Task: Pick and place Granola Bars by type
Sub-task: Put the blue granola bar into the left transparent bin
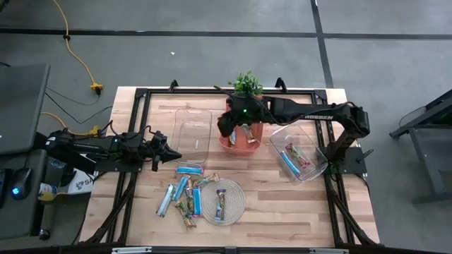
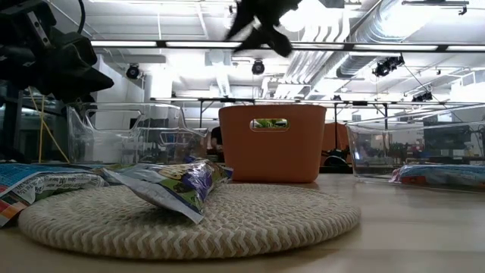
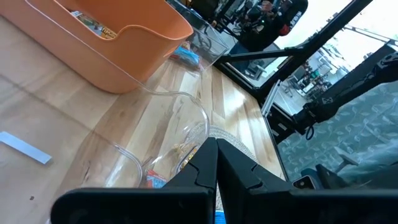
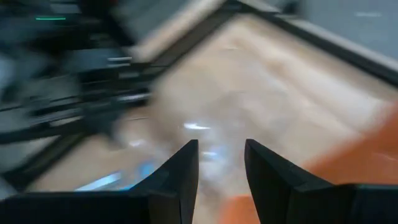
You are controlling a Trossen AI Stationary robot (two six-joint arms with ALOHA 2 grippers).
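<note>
Right gripper [image 1: 226, 127] high over the orange bin's [image 1: 227, 144] left rim, mid-table far side. Its fingers [image 4: 180, 171] stand part open with a clear gap and nothing between them.

Left gripper [image 1: 169, 155] waits at table's left, near corner of the empty clear bin [image 1: 192, 134]; its fingers [image 3: 208, 168] are pressed together, holding nothing.

Bars [image 1: 185, 194] lie loose at near centre, mostly left of the mat [image 1: 227, 201]; one sits on the mat. A few are already in the right clear bin [image 1: 300, 154], and the orange bin seems to hold some.

Likely step: right arm heading to the pile for another pick. To do it well: single out one bar clear of its neighbours, come straight down, jaws across the short width, avoid dragging the others.
</note>
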